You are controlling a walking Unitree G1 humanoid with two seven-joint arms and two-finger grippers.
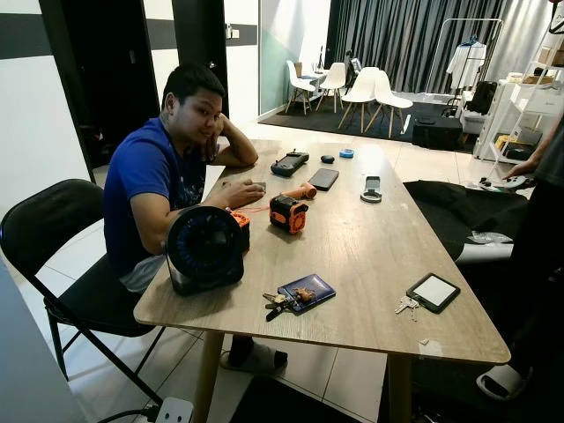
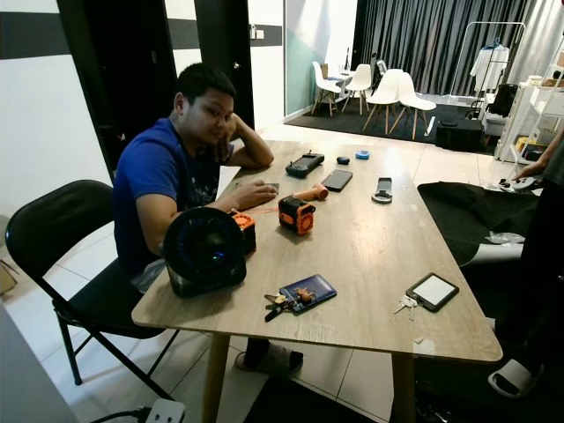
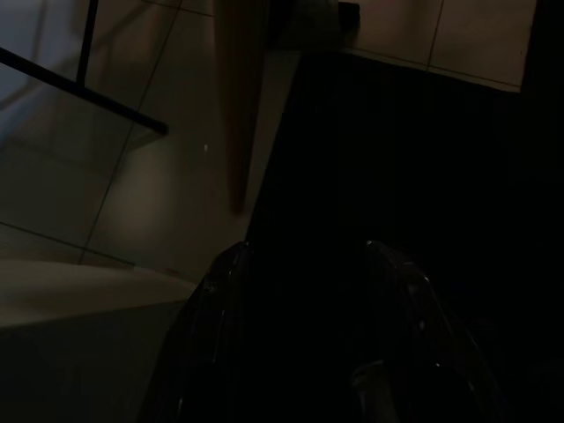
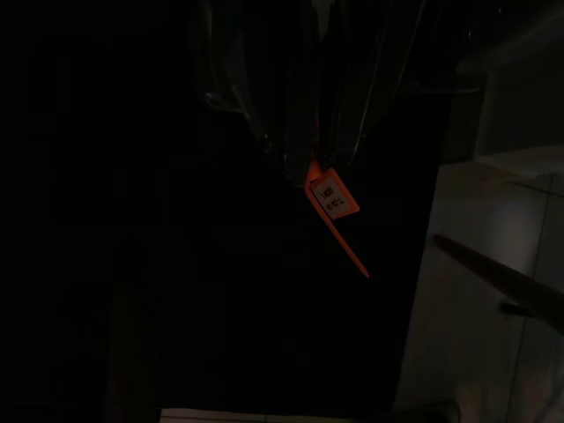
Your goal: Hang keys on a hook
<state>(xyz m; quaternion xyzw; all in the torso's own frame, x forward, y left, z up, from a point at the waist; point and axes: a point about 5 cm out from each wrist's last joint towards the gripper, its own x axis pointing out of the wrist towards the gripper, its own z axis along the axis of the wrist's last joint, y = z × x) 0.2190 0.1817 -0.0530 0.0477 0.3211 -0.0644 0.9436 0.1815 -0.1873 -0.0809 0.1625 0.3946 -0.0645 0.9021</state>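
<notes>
A bunch of keys [image 1: 278,302] lies near the front edge of the wooden table [image 1: 370,256], beside a blue card holder [image 1: 307,292]. A smaller pair of silver keys [image 1: 406,306] rests next to a black-framed tablet [image 1: 433,292]. Both arms hang low beside the table. In the dark right wrist view, my right gripper [image 4: 307,169] has its fingers closed together on an orange key tag [image 4: 333,199] with a white label, which dangles over dark floor. My left gripper [image 3: 304,249] points at the floor by a table leg [image 3: 238,97], its fingers apart with nothing between them.
A person in a blue shirt [image 1: 150,176] sits at the table's left on a black folding chair [image 1: 53,229]. On the table stand a black round fan [image 1: 204,249], an orange device [image 1: 288,213], phones and remotes. Another person [image 1: 538,229] stands at the right. A power strip [image 1: 172,411] lies on the floor.
</notes>
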